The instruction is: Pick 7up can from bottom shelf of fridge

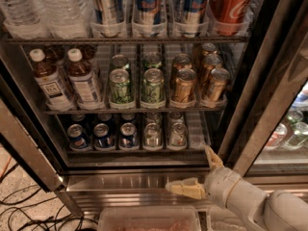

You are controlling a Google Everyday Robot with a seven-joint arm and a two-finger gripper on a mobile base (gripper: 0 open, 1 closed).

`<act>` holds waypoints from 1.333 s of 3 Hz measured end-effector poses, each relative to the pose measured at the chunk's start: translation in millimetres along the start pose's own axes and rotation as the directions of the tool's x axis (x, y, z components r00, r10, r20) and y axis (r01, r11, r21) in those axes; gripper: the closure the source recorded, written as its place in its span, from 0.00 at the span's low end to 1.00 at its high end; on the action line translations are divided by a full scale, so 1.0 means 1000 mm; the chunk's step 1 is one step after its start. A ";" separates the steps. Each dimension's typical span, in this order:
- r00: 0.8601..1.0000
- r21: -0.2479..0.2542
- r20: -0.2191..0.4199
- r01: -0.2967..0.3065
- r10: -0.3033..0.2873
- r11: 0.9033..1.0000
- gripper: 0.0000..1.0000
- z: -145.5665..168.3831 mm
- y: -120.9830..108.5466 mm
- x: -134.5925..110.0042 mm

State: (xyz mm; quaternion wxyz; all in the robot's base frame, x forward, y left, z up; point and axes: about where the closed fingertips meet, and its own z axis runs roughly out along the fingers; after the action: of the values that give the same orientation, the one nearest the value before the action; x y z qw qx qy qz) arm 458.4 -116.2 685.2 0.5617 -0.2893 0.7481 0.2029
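Note:
The fridge (144,179) stands open, seen from above and in front. On the bottom shelf (139,150) two pale silvery 7up cans (152,135) (177,134) stand at the front of their lanes, right of three dark blue cans (102,135). My gripper (198,170) is low at the right, in front of the metal base strip and below the shelf's right end. Its two cream fingers (185,188) are spread apart, one pointing left and one pointing up toward the shelf. It holds nothing and touches no can.
The middle rack holds bottled drinks (53,83), green cans (120,85) and gold cans (185,83). The top rack holds tall cans and a red cola can (231,4). The dark door frame (260,95) rises at the right. A clear bin (149,220) sits below; cables (24,211) lie on the floor.

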 end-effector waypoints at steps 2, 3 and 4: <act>0.996 0.030 0.079 -0.041 0.039 0.999 0.00 0.030 -0.029 0.010; 0.993 0.062 0.101 -0.066 0.060 0.996 0.00 0.046 -0.047 0.008; 0.993 0.065 0.101 -0.069 0.062 0.996 0.00 0.046 -0.048 0.009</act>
State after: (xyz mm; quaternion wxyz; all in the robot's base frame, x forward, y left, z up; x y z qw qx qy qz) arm 521.5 -125.0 664.4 0.6008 -0.2348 0.7348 0.2097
